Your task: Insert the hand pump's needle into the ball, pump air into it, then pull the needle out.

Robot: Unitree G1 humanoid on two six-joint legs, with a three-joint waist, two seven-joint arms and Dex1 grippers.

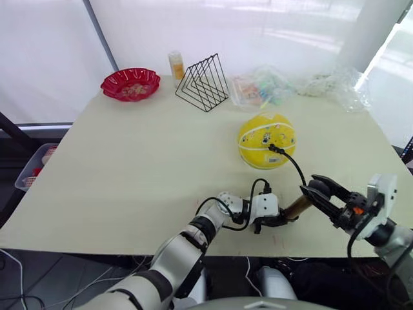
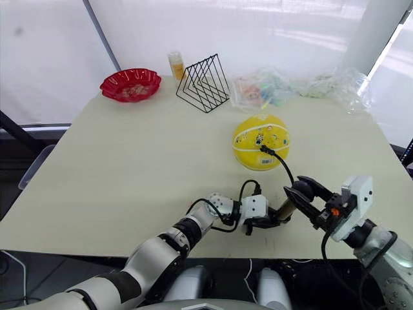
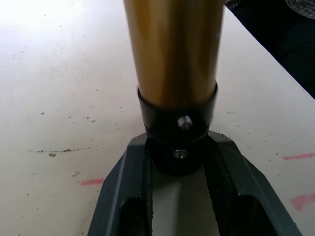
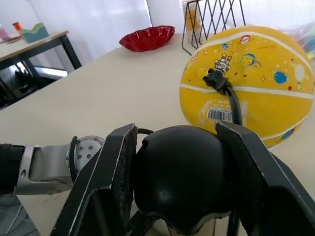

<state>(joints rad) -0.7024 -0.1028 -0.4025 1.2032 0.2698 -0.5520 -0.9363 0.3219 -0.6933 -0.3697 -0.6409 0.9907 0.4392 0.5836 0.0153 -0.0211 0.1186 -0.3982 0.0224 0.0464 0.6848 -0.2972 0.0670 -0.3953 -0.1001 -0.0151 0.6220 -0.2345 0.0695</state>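
Observation:
The yellow ball [image 1: 266, 140] rests on the table's right half. A black fitting [image 4: 216, 78] is plugged into its top; the needle itself is hidden inside. From the fitting the black hose [image 1: 295, 165] curves down to the hand pump [image 1: 298, 206], which lies near the front edge. My left gripper [image 1: 279, 220] is shut on the pump's black end cap [image 3: 177, 132] below the gold barrel [image 3: 172, 54]. At the barrel's other end, my right gripper [image 1: 314, 192] is shut on the black handle [image 4: 177, 172].
A red scalloped bowl [image 1: 130, 84], an orange bottle [image 1: 175, 64] and a black wire rack [image 1: 203, 82] stand at the back. Crumpled plastic bags [image 1: 264, 87] lie at the back right. The table's front edge [image 1: 129, 240] runs just under the pump.

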